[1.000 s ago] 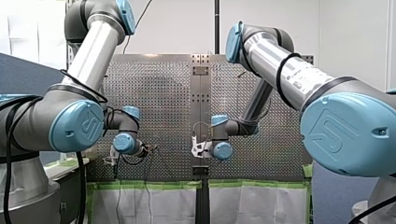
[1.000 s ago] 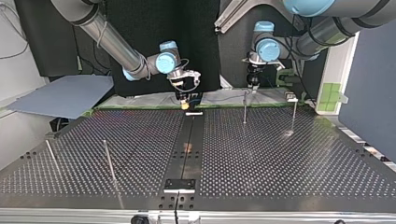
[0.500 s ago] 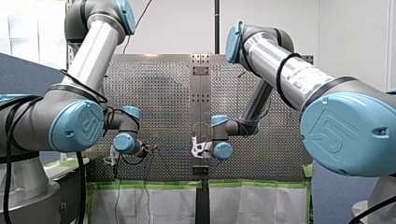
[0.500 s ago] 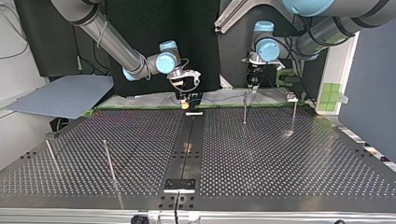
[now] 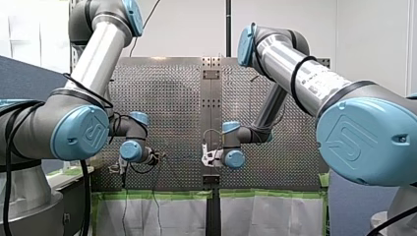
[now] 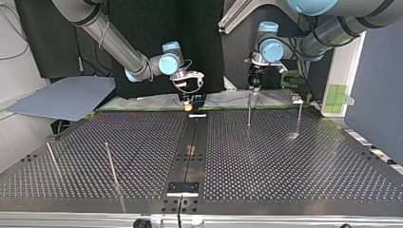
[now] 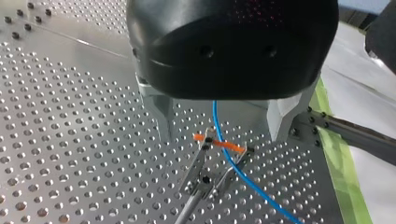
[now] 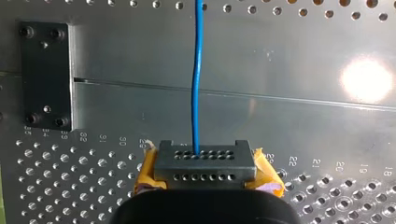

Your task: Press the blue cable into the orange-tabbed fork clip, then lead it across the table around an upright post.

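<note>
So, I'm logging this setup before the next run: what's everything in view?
blue cable: one, blue, from right hand to the fork clip.
fork clip: one, metal with orange tabs, under left hand, cable crossing it.
upright posts: four, metal, two at each side of the top view.
table: one, perforated metal.
sheet: one, blue-grey, off the table at top view's left.
green tape: strip along the table's edge.
left hand: black, metal fingers open astride the cable.
right hand: yellow pads, shut on the black block the cable runs into.

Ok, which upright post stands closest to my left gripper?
The post just right of the top view's centre strip, below my left gripper; the other three stand farther off.
</note>
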